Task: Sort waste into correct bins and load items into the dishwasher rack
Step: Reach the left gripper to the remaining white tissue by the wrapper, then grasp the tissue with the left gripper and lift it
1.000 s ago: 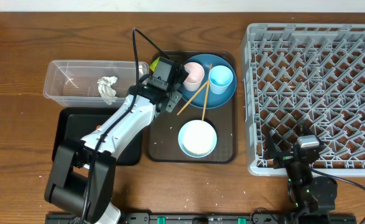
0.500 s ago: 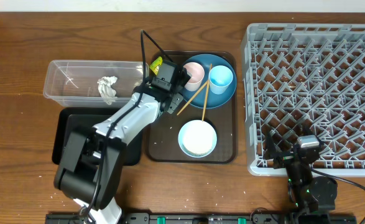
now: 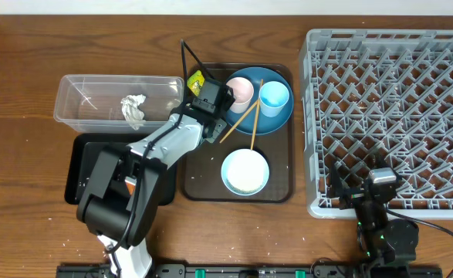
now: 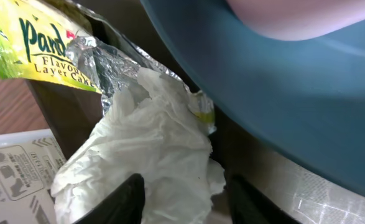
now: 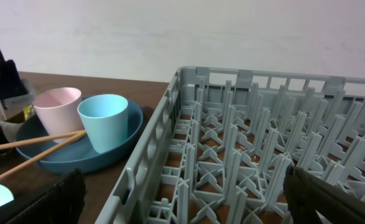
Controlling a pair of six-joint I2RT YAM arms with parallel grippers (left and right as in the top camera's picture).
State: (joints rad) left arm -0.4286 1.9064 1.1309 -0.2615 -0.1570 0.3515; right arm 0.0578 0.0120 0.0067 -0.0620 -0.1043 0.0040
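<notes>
The left gripper straddles, jaws half open, a crumpled white tissue beside the yellow-green printed wrapper, presumably to bin it; the right gripper rests, jaws wide.

Tissue hemmed between blue plate rim and brown tray wall — wrapper crowding just beyond

wrapper: yellow-green, printed, foil edge open, at blue plate rim
tissue: crumpled white, touching wrapper
second tissue: inside clear tub
pink cup, light-blue cup: upright on plate
chopsticks: crossed over plate edge
white bowl: upright
rack: grey, pegged, right side
</notes>
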